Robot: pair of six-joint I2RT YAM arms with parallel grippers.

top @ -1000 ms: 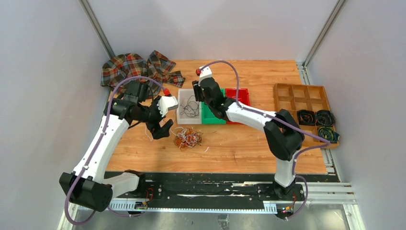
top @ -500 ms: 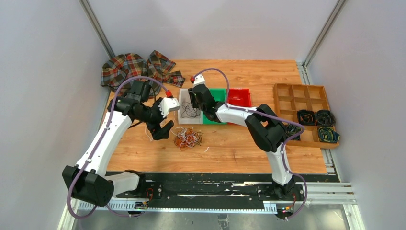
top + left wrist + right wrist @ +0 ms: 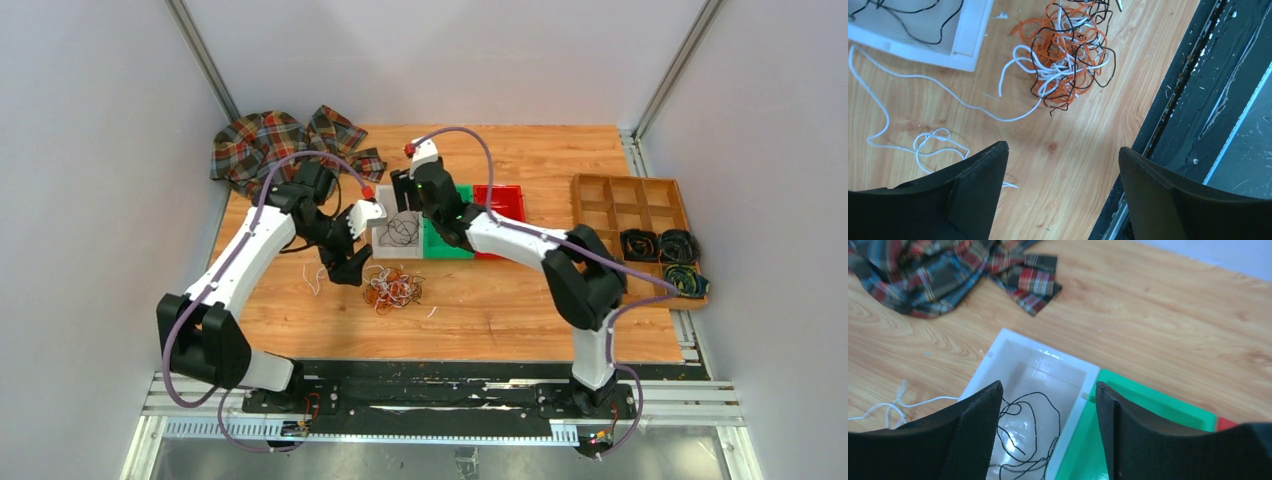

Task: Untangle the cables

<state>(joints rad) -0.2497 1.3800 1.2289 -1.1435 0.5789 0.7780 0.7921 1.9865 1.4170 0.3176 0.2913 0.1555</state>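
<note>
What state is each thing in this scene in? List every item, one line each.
Cable tangle, knotted heap on the table.
White cable, stretched loose on the table beside the tangle.
Black cable, lying in the white tray.
Green tray, no cable visible.
Red tray, no cable visible.
Left hand, open, empty.
Right hand, open, empty, over the white tray.
Plaid cloth, crumpled.
Dark cords, coiled in the wooden organiser.

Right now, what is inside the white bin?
In the part that shows, thin black cables lie loosely looped on the floor of the white bin. The right pincer covers part of the bin's far end in the top view.
</note>
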